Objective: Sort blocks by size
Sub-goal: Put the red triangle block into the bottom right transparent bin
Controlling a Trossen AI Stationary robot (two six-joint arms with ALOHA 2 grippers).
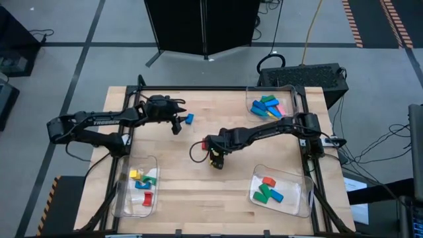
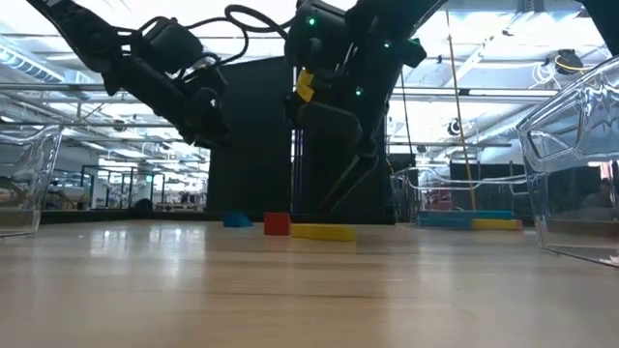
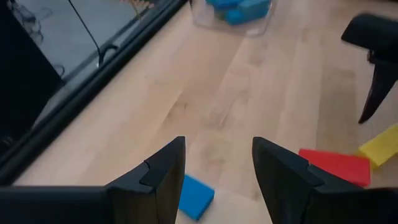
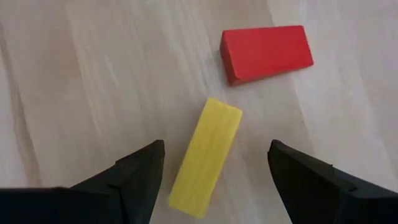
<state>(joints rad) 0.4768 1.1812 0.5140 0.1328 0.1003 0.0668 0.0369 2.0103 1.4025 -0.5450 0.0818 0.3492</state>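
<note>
Right gripper (image 4: 214, 171) is hung spread wide over the yellow block (image 4: 206, 155), red block (image 4: 266, 52) lying at its 1 o'clock. Best lowered straight, jaws squared across the narrow sides. Left gripper (image 3: 217, 171) is spread above the blue block (image 3: 194, 196).

Wooden desk (image 1: 198, 192). Three clear trays: one (image 1: 281, 92) beyond right tool, one (image 1: 301, 198) nearer side, one (image 1: 135, 205) near left tool. Black cabinet (image 1: 201, 26) behind desk.

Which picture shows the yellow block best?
The right wrist view: the yellow block lies whole between the open right gripper fingers. The low view shows a thin strip, the left wrist view a corner, the high view hides it.
</note>
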